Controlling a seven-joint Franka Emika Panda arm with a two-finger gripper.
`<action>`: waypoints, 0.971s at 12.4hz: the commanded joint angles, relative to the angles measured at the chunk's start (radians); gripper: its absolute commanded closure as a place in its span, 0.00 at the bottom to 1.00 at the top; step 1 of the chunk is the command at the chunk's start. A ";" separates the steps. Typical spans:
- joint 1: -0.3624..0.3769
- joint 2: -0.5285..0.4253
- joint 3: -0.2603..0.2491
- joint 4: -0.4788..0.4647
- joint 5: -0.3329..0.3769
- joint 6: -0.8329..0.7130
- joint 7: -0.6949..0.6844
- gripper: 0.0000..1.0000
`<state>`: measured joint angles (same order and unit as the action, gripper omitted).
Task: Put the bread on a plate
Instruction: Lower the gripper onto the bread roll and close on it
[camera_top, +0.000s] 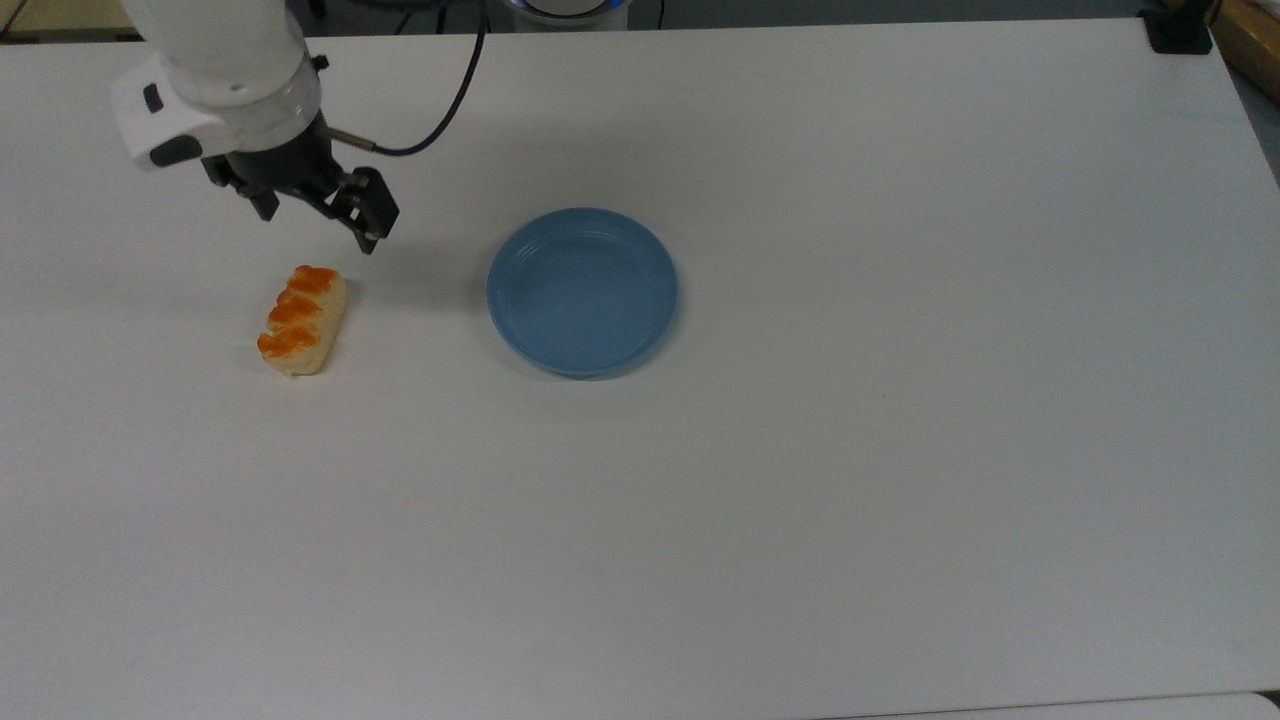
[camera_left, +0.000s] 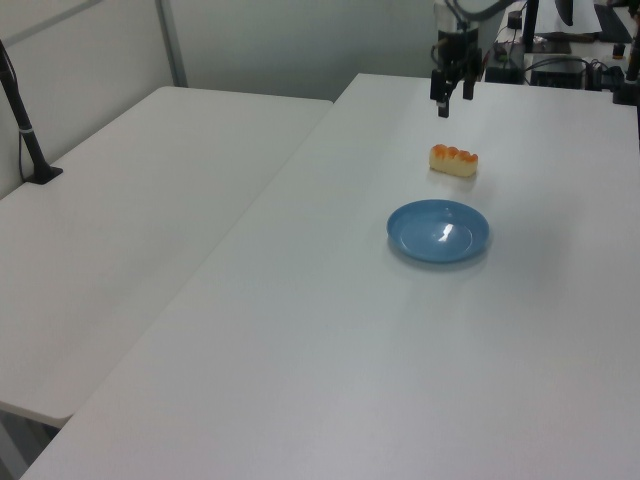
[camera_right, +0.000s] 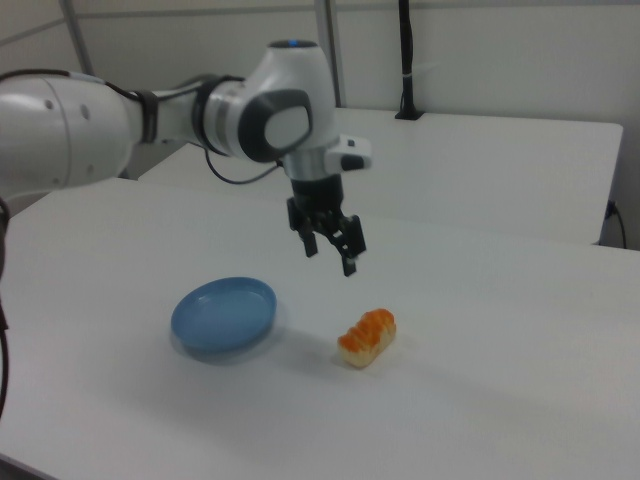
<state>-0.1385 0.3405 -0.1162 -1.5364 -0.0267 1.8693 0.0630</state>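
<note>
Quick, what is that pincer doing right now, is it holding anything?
Pincer: open, holding nothing, up in the air above the table near the bread.

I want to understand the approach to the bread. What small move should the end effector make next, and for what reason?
Probably it should travel a little further until it stands directly above the bread, then descend. The end effector hangs open in the air, above the table and just short of the bread's far end in the top view. The bread lies on the table, apart from the plate, which holds nothing.
</note>
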 joint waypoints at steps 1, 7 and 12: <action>-0.013 0.084 -0.006 -0.005 -0.004 0.108 0.008 0.00; -0.023 0.185 -0.006 -0.008 -0.027 0.208 0.008 0.00; -0.041 0.201 -0.005 -0.016 -0.056 0.217 -0.005 0.00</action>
<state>-0.1787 0.5423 -0.1164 -1.5365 -0.0600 2.0627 0.0626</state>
